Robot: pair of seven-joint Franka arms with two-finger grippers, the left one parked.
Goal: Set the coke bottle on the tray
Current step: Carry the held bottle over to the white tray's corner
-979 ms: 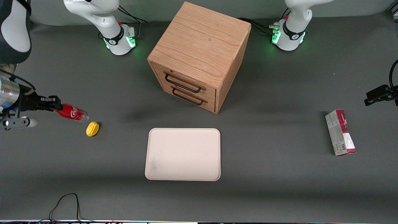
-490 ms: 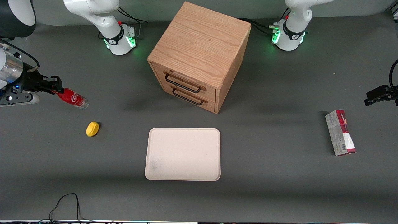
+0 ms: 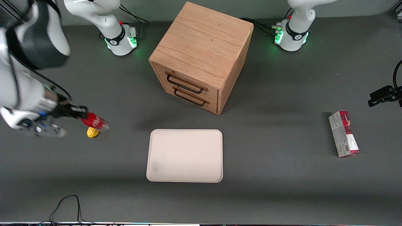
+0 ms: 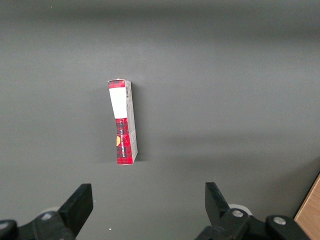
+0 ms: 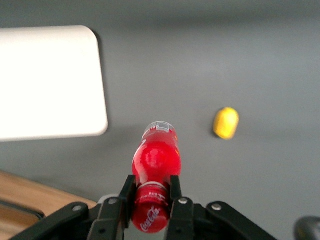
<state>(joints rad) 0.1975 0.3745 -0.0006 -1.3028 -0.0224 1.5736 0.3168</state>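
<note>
one step of the task looks done: the gripper (image 3: 82, 113), toward the working arm's end of the dark grey surface (image 3: 282, 175), is pinching the coke bottle (image 3: 95, 122) near its cap end and carrying it in the air, hanging roughly upright with its clear base pointing down. what is left, by my judgement, is to carry the bottle over the tray, lower it and let go. the cream-white tray holds nothing and sits in front of the wooden drawer cabinet (image 3: 201, 56). a small yellow lemon-shaped thing (image 3: 92, 133) lies on the surface just below the bottle. in the right wrist view the fingers (image 5: 176, 199) squeeze the bottle (image 5: 155, 172) from both sides, and white coca-cola script can be read on it. a red-and-grey carton (image 3: 344, 133) lies toward the parked arm's end; its print is too small to read.
</note>
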